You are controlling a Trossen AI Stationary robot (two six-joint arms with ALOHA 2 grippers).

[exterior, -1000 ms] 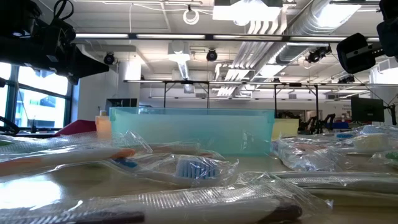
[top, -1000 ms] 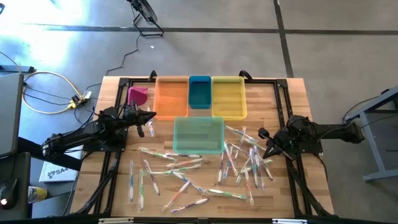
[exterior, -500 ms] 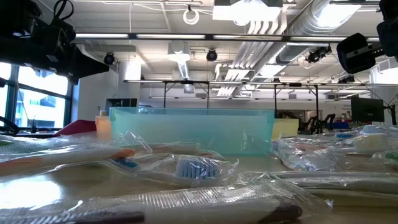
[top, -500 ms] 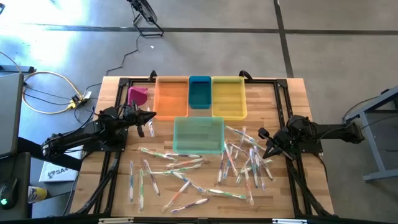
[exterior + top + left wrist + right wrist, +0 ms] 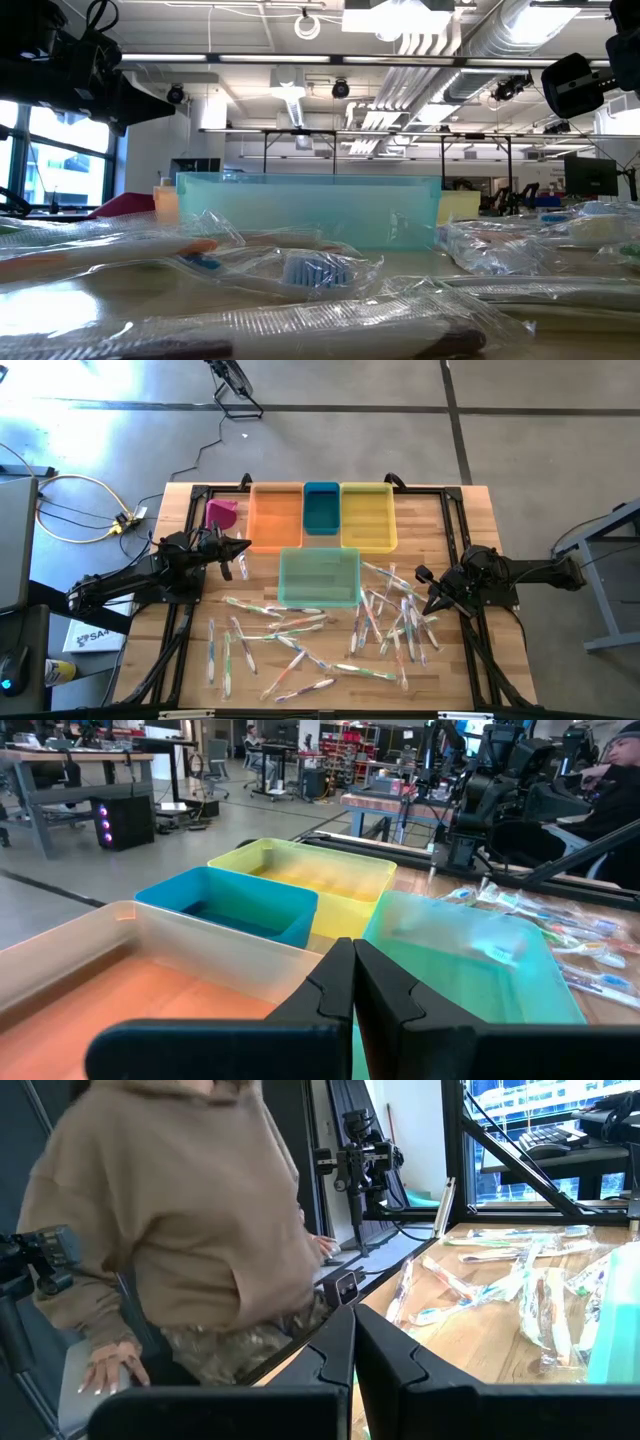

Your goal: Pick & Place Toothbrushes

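Several wrapped toothbrushes (image 5: 300, 635) lie flat and scattered over the near half of the wooden table, with a denser heap (image 5: 398, 610) at the right; the low view shows them close up (image 5: 300, 270). My left gripper (image 5: 243, 548) hovers shut at the table's left, level, beside the orange bin (image 5: 275, 517). In the left wrist view its fingers (image 5: 354, 982) are together with nothing between them. My right gripper (image 5: 420, 574) hovers shut at the table's right, above the heap's edge. It is also empty in the right wrist view (image 5: 354, 1348).
Orange, blue (image 5: 321, 508) and yellow (image 5: 367, 516) bins stand in a row at the far edge. A teal bin (image 5: 319, 576) stands in front of them at mid-table. A magenta piece (image 5: 221, 513) lies far left. A person in a tan hoodie (image 5: 170, 1210) stands beside the table.
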